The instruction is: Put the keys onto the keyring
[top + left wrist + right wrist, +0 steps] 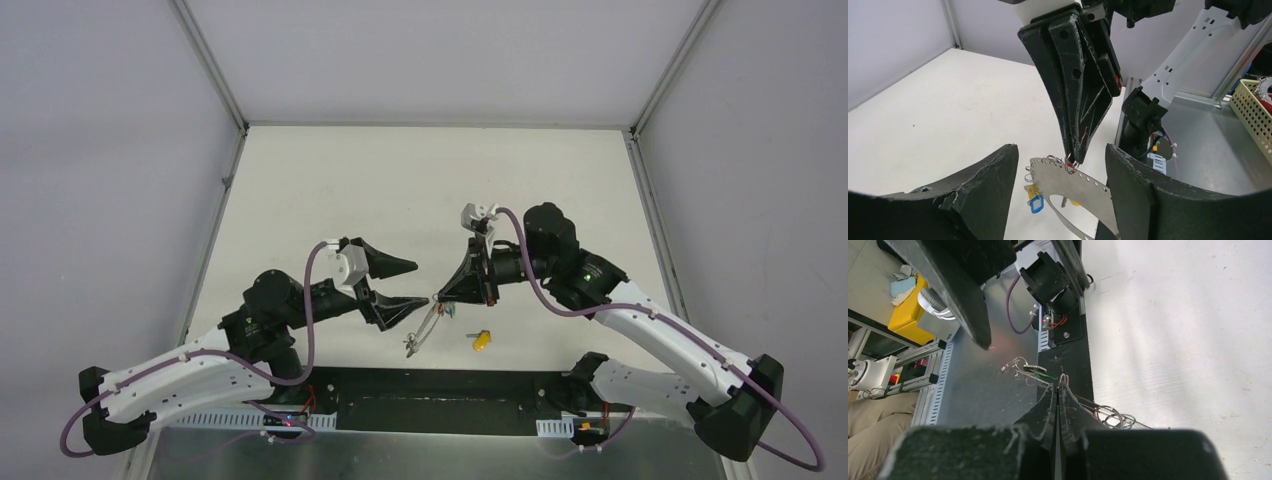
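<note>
The right gripper (437, 297) is pinching the top edge of the keyring (1064, 181), dangling it over the table (350, 180) beside the wide-spread left gripper (421, 283), a yellow-headed key (481, 340) lying nearby.

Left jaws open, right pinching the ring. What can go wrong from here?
1. The keyring hangs only from the right gripper, a fingertip pinch at its top edge. The left gripper stands open beside it, so it could slip out or swing.
2. If it drops, it may hit the yellow key lying on the table beside it.
</note>
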